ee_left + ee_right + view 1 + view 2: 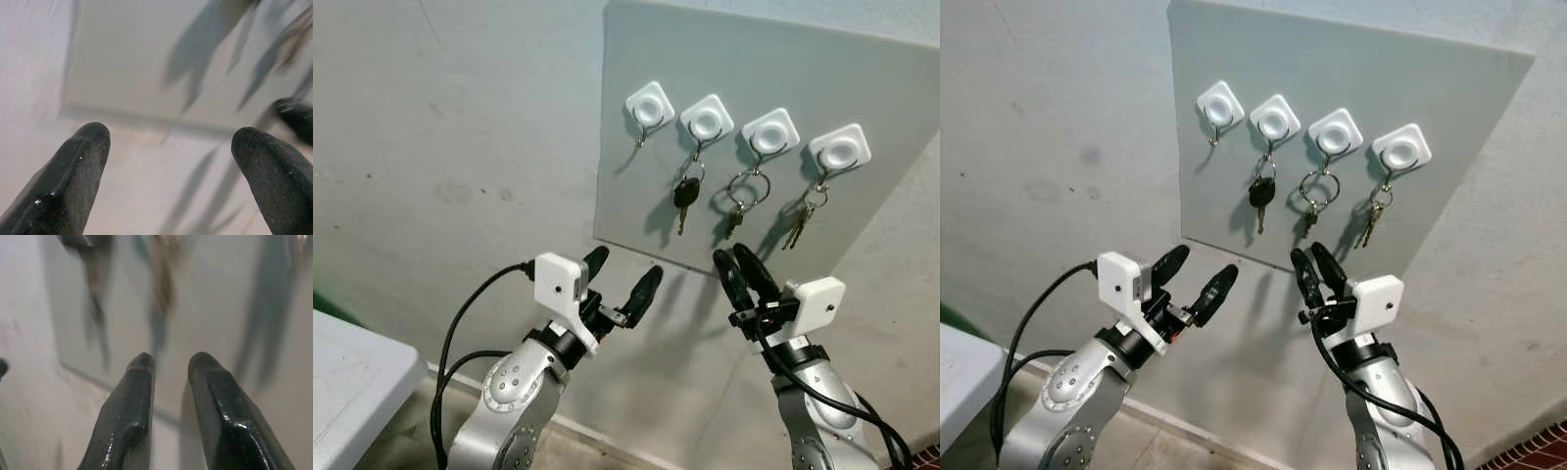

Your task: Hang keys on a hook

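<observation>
A grey board [862,88] on the wall carries four white hooks. The leftmost hook [649,108] is bare. A black-headed key [684,196] hangs from the second hook, a ring of keys [745,191] from the third, and another bunch of keys [803,217] from the fourth. Below the board's lower edge, my left gripper [625,269] is wide open and holds nothing; its fingertips [90,137] point at the wall. My right gripper [733,257] is raised under the ring of keys, its fingers [139,369] a narrow gap apart with nothing between them.
The pale wall [460,147] stretches left of the board. A white table corner [352,377] sits at the lower left. Black cables [460,323] loop off the left arm.
</observation>
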Motion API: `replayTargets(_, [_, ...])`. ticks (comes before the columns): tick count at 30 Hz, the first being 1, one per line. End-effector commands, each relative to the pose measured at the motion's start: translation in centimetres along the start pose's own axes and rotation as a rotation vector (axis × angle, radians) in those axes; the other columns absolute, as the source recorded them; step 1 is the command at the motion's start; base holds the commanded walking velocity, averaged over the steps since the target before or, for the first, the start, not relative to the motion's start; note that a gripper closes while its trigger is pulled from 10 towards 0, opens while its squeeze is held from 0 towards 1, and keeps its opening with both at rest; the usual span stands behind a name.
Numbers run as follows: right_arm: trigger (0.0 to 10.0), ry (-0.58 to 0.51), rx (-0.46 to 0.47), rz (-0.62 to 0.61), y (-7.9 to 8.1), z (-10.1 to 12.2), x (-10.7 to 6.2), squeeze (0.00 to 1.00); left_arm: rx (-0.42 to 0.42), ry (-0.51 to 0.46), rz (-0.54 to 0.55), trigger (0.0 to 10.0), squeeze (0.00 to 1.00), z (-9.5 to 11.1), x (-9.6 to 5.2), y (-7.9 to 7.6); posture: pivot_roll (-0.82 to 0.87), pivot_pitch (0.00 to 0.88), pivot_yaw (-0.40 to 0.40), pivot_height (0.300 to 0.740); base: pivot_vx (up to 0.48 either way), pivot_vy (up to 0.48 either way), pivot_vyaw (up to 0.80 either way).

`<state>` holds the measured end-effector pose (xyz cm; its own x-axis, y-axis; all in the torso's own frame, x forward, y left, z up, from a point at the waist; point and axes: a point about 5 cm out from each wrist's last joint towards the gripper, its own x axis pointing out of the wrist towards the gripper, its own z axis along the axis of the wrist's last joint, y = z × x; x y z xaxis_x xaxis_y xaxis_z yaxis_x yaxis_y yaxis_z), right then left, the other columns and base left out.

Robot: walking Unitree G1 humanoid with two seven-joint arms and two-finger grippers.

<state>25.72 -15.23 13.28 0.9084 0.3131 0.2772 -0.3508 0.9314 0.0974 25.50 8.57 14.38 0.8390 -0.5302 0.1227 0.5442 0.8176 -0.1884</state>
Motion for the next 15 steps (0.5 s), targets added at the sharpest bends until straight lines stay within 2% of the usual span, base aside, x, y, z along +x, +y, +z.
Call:
replayTargets(1, [10.0, 0.024, 0.010, -0.036, -0.7, -0.7, -0.5, 0.00, 0.030, 0.028, 0.036, 10.0, 0.00, -0.9, -0.3, 0.6, 0.00, 0.018, -0.044, 0.740, 0.000, 0.000, 0.00])
replayTargets(4, [10.0, 0.117, -0.016, -0.081, -1.7, -3.4, -1.6, 0.00, 0.031, 0.117, 0.157, 10.0, 0.00, -4.3, -0.9, 2.8, 0.00, 0.021, -0.041, 0.740, 0.000, 0.000, 0.00])
replayTargets(5, [10.0, 0.117, -0.016, -0.081, -1.7, -3.4, -1.6, 0.00, 0.031, 0.117, 0.157, 10.0, 0.00, -4.3, -0.9, 2.8, 0.00, 0.021, -0.041, 0.740, 0.000, 0.000, 0.00])
replayTargets(8, [10.0, 0.180, -0.027, -0.119, -2.4, -5.0, -2.5, 0.00, 0.033, 0.180, 0.217, 10.0, 0.00, -6.4, -1.5, 4.0, 0.00, 0.020, -0.036, 0.740, 0.000, 0.000, 0.00])
replayTargets(9, [10.0, 0.235, -0.044, -0.149, -3.0, -6.4, -3.3, 0.00, 0.015, 0.232, 0.272, 10.0, 0.00, -8.1, -2.0, 5.0, 0.00, 0.019, -0.034, 0.740, 0.000, 0.000, 0.00])
replayTargets(15, [10.0, 0.384, -0.043, -0.219, -4.1, -9.6, -5.6, 0.00, 0.012, 0.335, 0.367, 10.0, 0.00, -11.3, -3.4, 6.7, -0.01, 0.004, -0.014, 0.740, 0.000, 0.000, 0.00])
